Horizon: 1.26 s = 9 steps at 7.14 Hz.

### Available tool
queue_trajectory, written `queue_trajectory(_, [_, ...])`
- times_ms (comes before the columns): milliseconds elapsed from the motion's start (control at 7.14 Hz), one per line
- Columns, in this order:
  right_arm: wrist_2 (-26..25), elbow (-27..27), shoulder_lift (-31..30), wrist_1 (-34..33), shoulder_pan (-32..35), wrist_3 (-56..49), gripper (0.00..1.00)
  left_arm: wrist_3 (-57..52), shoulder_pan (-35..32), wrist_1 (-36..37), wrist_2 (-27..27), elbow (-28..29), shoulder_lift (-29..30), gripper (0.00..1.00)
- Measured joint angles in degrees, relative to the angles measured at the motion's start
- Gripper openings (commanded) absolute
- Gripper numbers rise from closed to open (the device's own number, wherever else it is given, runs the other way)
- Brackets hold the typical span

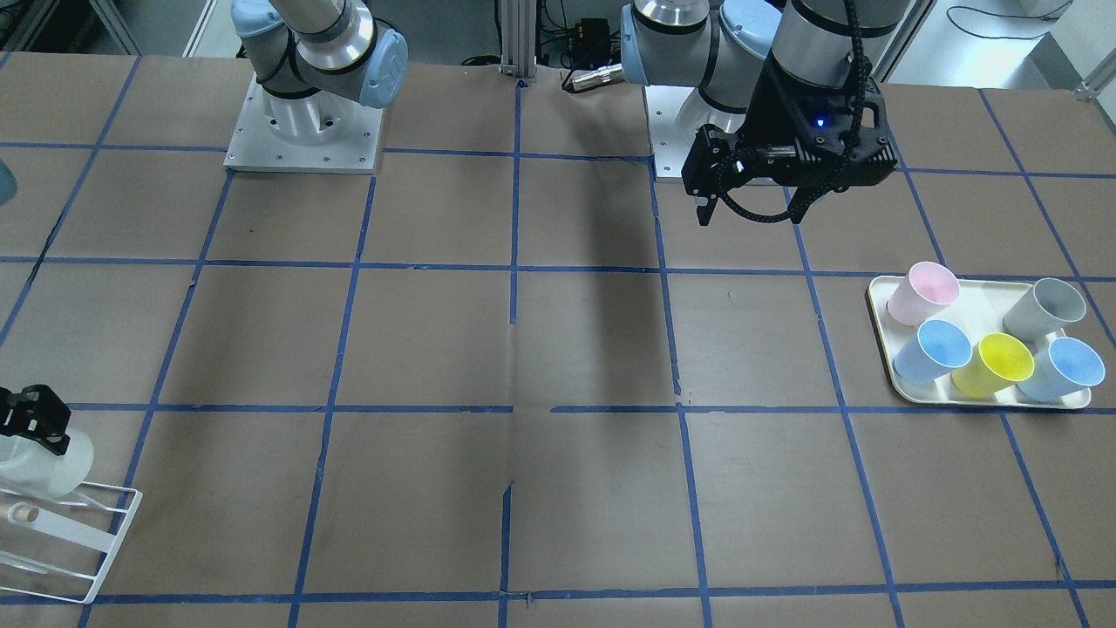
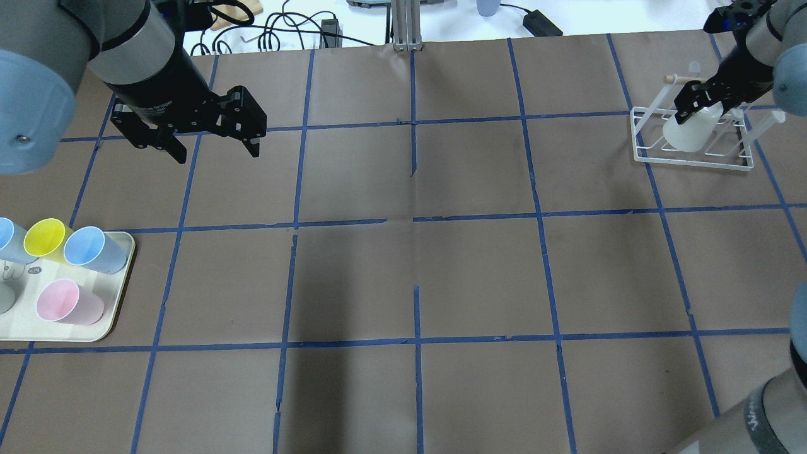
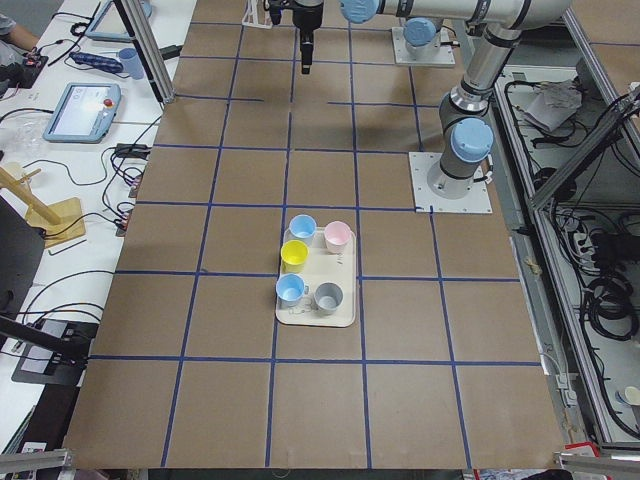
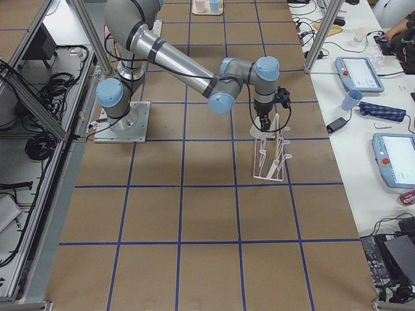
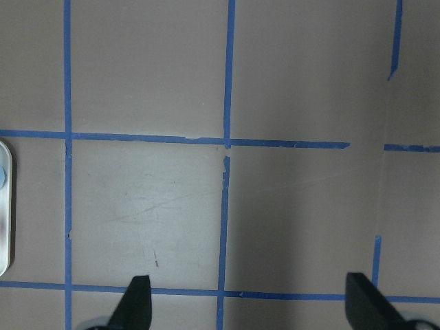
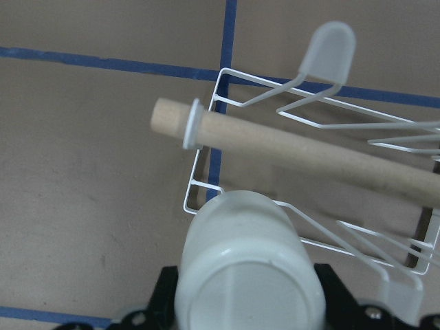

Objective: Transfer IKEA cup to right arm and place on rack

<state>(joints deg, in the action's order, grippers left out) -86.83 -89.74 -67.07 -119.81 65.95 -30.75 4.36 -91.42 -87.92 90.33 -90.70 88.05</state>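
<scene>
Up at 2 o'clock on the table (image 2: 479,277), seen from overhead, the IKEA cup (image 2: 690,132) is tipped over the rack (image 2: 693,165). The right gripper (image 2: 695,108) has its fingers squeezed on the cup's sides. At 10 o'clock the left gripper (image 2: 217,150) hangs wide open, holding nothing.

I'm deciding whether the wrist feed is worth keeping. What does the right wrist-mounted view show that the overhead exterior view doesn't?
Only the right wrist view shows the IKEA cup with its closed base close up, and the wooden peg end with its white collar. Only the overhead shows the open left gripper and the tray of coloured cups. Both show the cup held in the right gripper at the rack.
</scene>
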Motion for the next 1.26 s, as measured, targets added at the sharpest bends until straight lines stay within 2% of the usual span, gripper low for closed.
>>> queue_trajectory(140, [0.02,0.0,0.44,-0.02,-0.08,0.17,1.0,0.01,0.01,0.02,-0.04,0.0,0.01,1.0])
queue_trajectory(700, [-0.34,0.0,-0.93,1.08,-0.17,0.68,1.0,-0.12,0.04,0.03,-0.13,0.06,0.04,1.0])
queue_trajectory(1120, [-0.31,-0.21,-10.61,14.5,0.68,2.18,1.0,-2.86,0.17,0.03,-0.26,0.78,0.54,1.0])
queue_trajectory(1260, [-0.28,-0.27,-14.28,19.4,2.03,6.11,1.0,-2.84,0.25,-0.01,-0.27,1.05,0.7,1.0])
